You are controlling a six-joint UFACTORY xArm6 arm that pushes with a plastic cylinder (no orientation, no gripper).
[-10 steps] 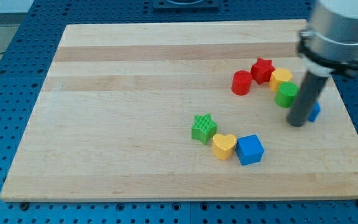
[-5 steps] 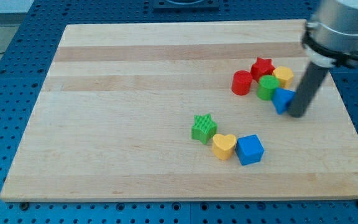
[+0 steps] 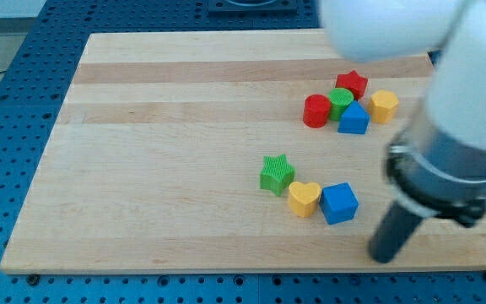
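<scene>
My tip (image 3: 384,255) rests on the board near the view's bottom right, touching no block. Nearest to it is the blue cube (image 3: 339,203), up and to its left. Beside that cube lie a yellow heart (image 3: 304,198) and a green star (image 3: 276,173), the three in a short row. Further up the board sits a tight cluster: a red cylinder (image 3: 316,111), a green block (image 3: 340,100), a red star (image 3: 353,84) and a blue block (image 3: 354,119). A yellow block (image 3: 384,105) stands just right of that cluster.
The wooden board (image 3: 167,143) lies on a blue perforated table (image 3: 7,101). The arm's large grey and white body (image 3: 445,127) covers the board's right side and upper right corner.
My tip has left the upper cluster and swung down to the view's bottom right. The small blue block and green block were pushed left and up, tight against the red cylinder and red star.
</scene>
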